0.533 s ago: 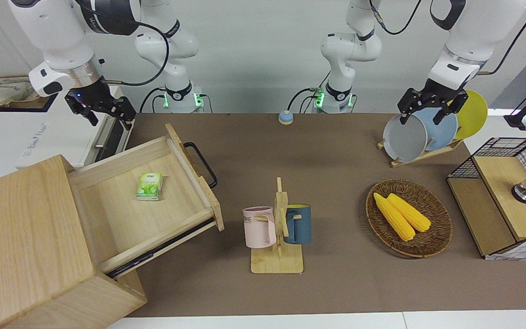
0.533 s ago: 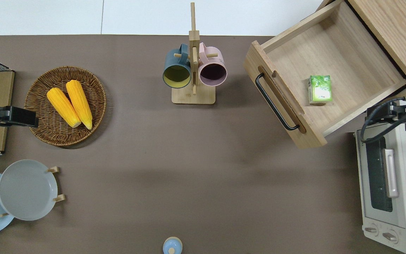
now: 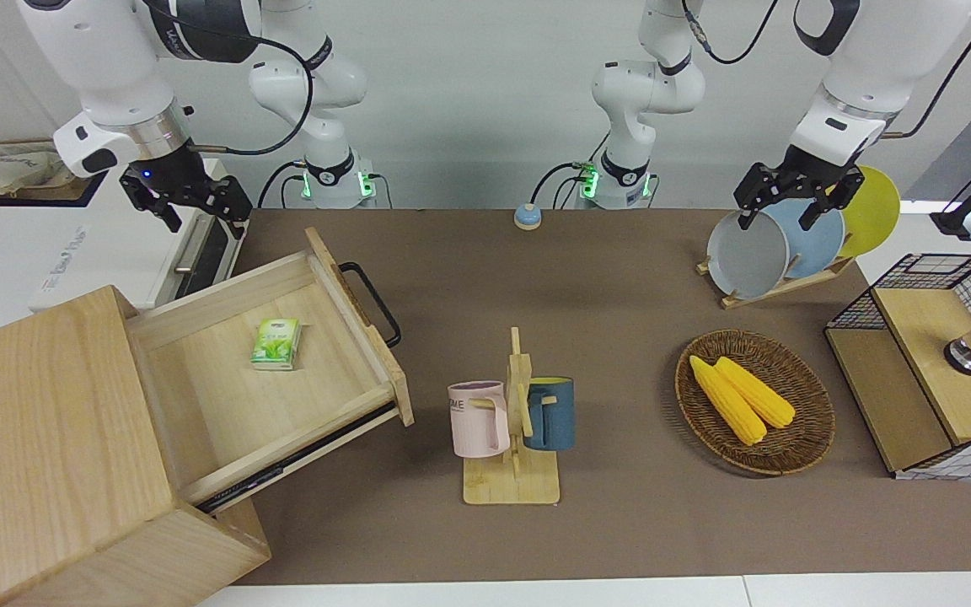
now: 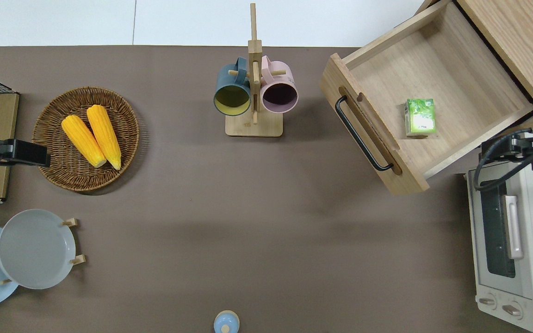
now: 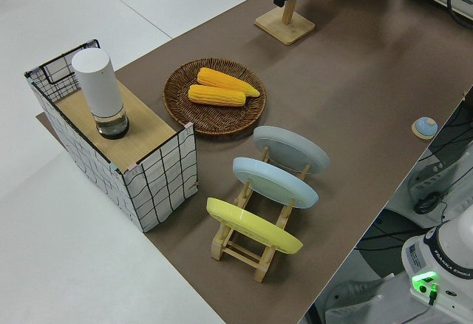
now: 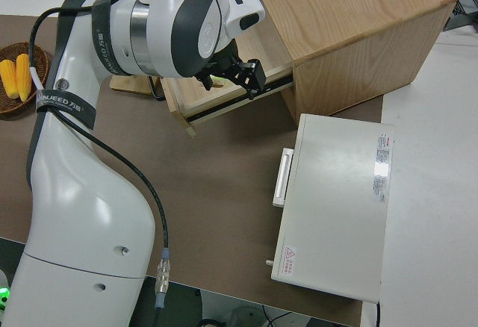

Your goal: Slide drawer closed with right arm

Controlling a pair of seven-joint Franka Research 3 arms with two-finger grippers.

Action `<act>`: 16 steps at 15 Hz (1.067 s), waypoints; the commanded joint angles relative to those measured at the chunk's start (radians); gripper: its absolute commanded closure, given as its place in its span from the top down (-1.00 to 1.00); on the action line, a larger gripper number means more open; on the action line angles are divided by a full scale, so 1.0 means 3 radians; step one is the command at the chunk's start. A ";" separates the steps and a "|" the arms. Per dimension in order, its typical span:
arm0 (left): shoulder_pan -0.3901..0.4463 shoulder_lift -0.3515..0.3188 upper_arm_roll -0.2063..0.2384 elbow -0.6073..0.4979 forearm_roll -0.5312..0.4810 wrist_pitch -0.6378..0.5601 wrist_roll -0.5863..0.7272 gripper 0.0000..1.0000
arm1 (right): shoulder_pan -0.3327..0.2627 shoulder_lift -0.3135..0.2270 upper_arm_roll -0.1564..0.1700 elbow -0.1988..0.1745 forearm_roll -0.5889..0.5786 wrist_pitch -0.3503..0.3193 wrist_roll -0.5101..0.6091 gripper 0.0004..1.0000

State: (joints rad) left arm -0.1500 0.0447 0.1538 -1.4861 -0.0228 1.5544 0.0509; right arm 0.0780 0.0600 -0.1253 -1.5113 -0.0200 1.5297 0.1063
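The drawer [image 3: 224, 396] stands pulled far out of the big pale-wood box [image 3: 39, 438], its black loop handle [image 3: 372, 303] on the front panel facing the middle of the table. A small green carton [image 3: 276, 344] lies in it. In the overhead view the drawer [image 4: 461, 78] and its handle [image 4: 361, 134] show clearly. My right gripper [image 3: 197, 206] is open and empty, up in the air over the gap between the drawer's side and the white oven [image 4: 516, 240]. It also shows in the right side view [image 6: 230, 81]. The left arm is parked, its gripper [image 3: 793, 202] open.
A mug rack [image 3: 512, 421] with a pink and a blue mug stands mid-table, farther from the robots than the handle. A wicker basket [image 3: 806, 438] with two corn cobs, a plate rack [image 3: 776, 244] and a wire-mesh box [image 3: 915, 396] are toward the left arm's end.
My right gripper has not moved. The drawer, the carton and the left arm have not moved.
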 commanded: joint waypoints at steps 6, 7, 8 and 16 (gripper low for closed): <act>-0.0057 0.0040 0.0055 0.0065 0.0045 0.0004 0.0025 1.00 | -0.0015 -0.0016 -0.0007 0.0139 0.0092 -0.0165 -0.0109 0.67; -0.0057 0.0040 0.0055 0.0065 0.0045 0.0004 0.0025 0.99 | -0.0020 -0.0016 -0.0007 0.0139 0.0092 -0.0185 -0.0129 0.41; -0.0057 0.0040 0.0055 0.0065 0.0045 0.0004 0.0025 1.00 | -0.0020 -0.0011 -0.0007 0.0139 0.0087 -0.0190 -0.0165 -0.01; -0.0057 0.0040 0.0055 0.0065 0.0045 0.0004 0.0025 1.00 | -0.0030 -0.0011 -0.0007 0.0230 0.0072 -0.0369 -0.0231 -1.00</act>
State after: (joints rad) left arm -0.1500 0.0447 0.1538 -1.4861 -0.0228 1.5544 0.0509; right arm 0.0792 0.0587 -0.1274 -1.4768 -0.0199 1.4754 0.0661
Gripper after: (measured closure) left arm 0.000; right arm 0.921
